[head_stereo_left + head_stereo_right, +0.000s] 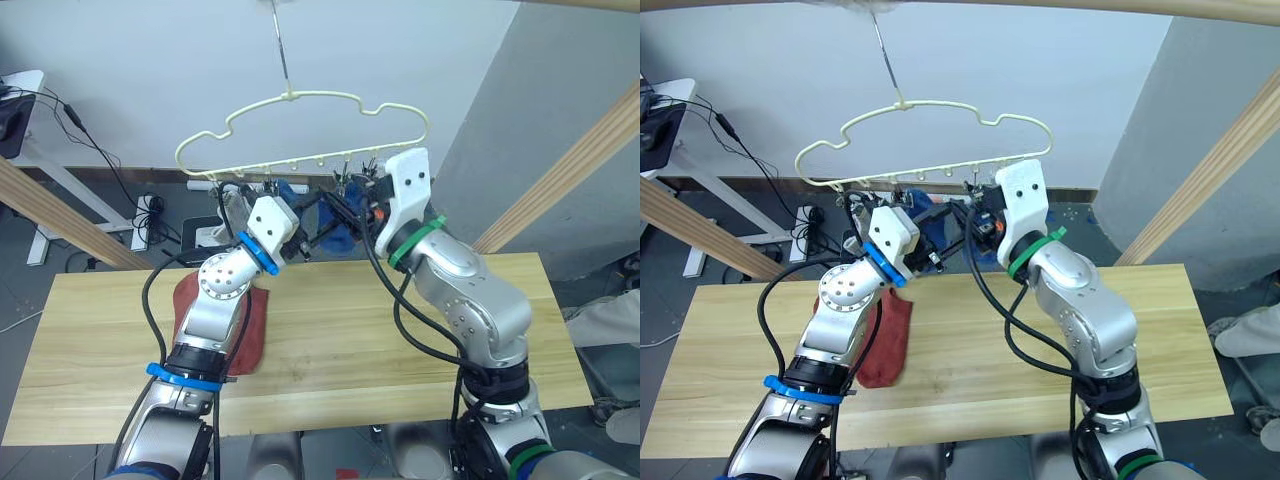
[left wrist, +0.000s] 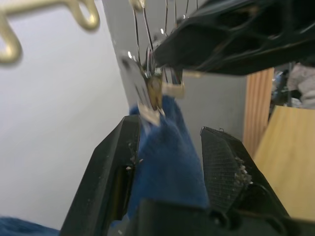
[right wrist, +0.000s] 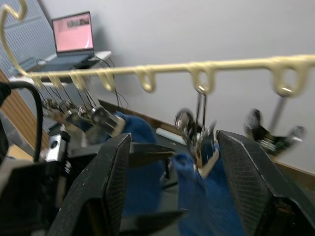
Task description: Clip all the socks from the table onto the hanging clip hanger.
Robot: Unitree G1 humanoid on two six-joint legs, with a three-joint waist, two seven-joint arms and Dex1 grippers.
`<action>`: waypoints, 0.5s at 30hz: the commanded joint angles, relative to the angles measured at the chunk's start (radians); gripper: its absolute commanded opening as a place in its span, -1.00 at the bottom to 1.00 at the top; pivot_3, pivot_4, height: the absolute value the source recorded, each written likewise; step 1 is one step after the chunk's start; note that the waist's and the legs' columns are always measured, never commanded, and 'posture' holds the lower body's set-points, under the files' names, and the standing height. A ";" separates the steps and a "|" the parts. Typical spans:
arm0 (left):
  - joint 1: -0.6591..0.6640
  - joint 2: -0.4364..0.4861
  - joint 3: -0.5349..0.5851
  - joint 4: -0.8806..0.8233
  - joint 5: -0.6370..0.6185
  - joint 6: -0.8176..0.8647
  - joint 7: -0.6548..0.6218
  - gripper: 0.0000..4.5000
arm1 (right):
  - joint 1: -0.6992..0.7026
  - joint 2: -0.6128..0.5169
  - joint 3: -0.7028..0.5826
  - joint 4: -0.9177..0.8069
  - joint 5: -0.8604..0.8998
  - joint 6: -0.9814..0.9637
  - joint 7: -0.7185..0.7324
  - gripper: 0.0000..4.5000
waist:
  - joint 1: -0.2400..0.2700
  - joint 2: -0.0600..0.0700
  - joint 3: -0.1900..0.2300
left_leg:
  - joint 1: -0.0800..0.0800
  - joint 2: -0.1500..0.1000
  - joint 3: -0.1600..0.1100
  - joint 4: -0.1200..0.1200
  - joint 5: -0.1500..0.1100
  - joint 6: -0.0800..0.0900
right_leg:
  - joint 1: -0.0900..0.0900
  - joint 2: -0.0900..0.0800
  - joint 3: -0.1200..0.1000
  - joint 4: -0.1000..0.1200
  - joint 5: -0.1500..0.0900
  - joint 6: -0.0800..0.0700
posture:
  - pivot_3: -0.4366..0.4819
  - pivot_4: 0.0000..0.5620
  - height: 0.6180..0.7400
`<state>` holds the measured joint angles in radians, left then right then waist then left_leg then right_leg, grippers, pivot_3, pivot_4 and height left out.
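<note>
- Both hands are up at the clip row of the pale yellow clip hanger, working one blue sock.
- Left hand: fingers apart and opening, on either side of the blue sock, its top edge at a metal clip. I can't tell whether that clip has actually bitten fabric.
- Right hand: fingers apart, straddling that clip and the blue sock beneath it, gripping nothing.
- A second blue sock hangs from a neighbouring clip; looks already hung.
- Two rust-red socks lie flat on the bench, partly under the left arm. Other socks not made out.
- Risk 1: if the left hand is letting go before the clip has seated, the sock drops, likely past the far bench edge.
- Risk 2: the hanger swings on its thin hook; a sideways push from either hand would shift the clip off the fabric.
- Risk 3: clips are crowded; the right hand's fingers could snag the neighbour and knock the hung sock loose.
- Risk 4: pulling down on the sock could tilt the hanger.
</note>
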<state>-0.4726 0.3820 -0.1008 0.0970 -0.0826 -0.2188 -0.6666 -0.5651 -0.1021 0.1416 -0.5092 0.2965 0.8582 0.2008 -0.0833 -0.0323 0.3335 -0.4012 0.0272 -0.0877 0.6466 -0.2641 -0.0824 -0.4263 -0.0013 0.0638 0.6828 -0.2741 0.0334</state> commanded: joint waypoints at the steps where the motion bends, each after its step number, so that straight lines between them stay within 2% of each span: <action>1: 0.037 0.050 0.028 -0.120 -0.099 0.110 -0.073 -0.09 | 0.023 -0.052 0.007 -0.096 0.008 -0.014 0.041 0.29 | -0.001 0.000 0.000 | 0.000 0.000 0.000 0.000 0.000 0.000 | 0.000 0.000 0.000 0.000 0.000 0.000 | -0.21 0.15 0.92; 5: 0.063 0.150 0.067 -0.215 -0.207 0.285 -0.162 -0.09 | 0.059 -0.095 -0.009 -0.122 -0.003 -0.016 0.033 0.29 | -0.002 0.000 0.000 | 0.000 0.001 -0.001 0.000 0.000 0.000 | 0.000 0.001 0.000 0.000 0.000 0.000 | -0.22 0.15 0.92; 9: 0.037 0.208 0.107 -0.246 -0.269 0.397 -0.186 -0.08 | 0.049 -0.080 -0.024 -0.100 -0.017 -0.034 0.000 -0.12 | -0.001 0.000 0.000 | 0.001 0.000 -0.001 0.000 0.000 0.000 | 0.000 0.003 0.000 0.001 0.000 0.000 | -0.20 0.15 0.92; 15: 0.008 0.262 0.147 -0.294 -0.365 0.536 -0.236 -0.08 | 0.015 -0.065 -0.026 -0.052 -0.049 -0.049 -0.040 -0.12 | 0.000 0.000 0.000 | 0.000 0.000 0.000 0.000 0.000 0.000 | 0.000 0.004 0.000 0.000 0.000 0.000 | -0.18 0.15 0.92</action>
<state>-0.4510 0.6288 0.0141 -0.1442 -0.4079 0.2925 -0.8837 -0.5385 -0.1733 0.1366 -0.5472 0.2585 0.8311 0.1738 -0.0833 -0.0322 0.3335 -0.4011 0.0272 -0.0883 0.6462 -0.2639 -0.0824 -0.4259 0.0022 0.0637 0.6823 -0.2743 0.0337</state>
